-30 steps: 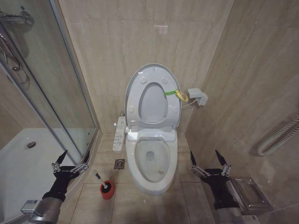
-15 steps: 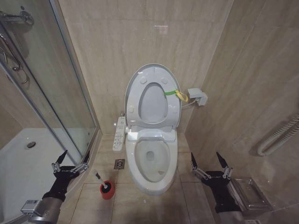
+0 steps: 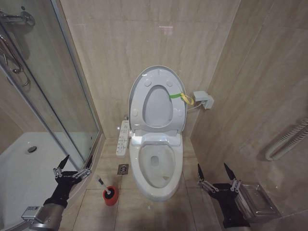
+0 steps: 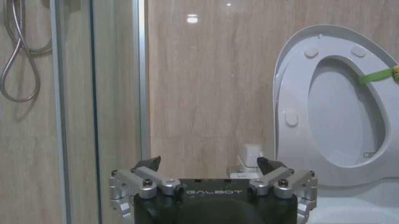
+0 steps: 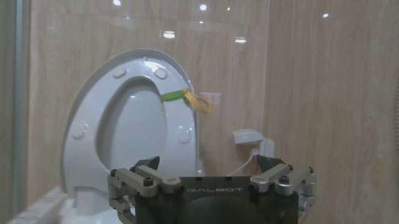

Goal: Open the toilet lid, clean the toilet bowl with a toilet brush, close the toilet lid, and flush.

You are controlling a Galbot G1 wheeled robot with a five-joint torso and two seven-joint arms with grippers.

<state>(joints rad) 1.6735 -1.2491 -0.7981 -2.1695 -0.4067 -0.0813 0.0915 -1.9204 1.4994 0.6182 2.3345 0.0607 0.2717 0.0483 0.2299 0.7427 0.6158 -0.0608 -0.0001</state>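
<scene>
From my remote station I see the toilet lid (image 3: pixel 156 77) standing upright against the beige tiled wall, with the ring seat (image 3: pixel 159 107) raised in front of it and a green-yellow tag (image 3: pixel 180 96) hanging at the seat's right edge. Below them the toilet bowl (image 3: pixel 157 168) lies open on the floor, a little water showing in its basin, and its control panel (image 3: pixel 123 137) runs along its left side. The toilet brush (image 3: pixel 103 185) stands tilted in its red holder (image 3: pixel 110 196) on the tiled floor, just to the left of the bowl's front and near a small floor drain (image 3: pixel 123 169).

My left tool (image 3: pixel 72 163) hovers low at the left, beside the glass shower door (image 3: pixel 57 91) and up and to the left of the brush, its fingers spread wide and holding nothing. My right tool (image 3: pixel 215 173) hangs low at the right of the bowl, apart from it, its fingers also spread wide and empty, next to a metal holder (image 3: pixel 257 202) on the right-hand wall.

A white wall box (image 3: pixel 203 99) with a cable sits on the wall to the right of the raised seat.
</scene>
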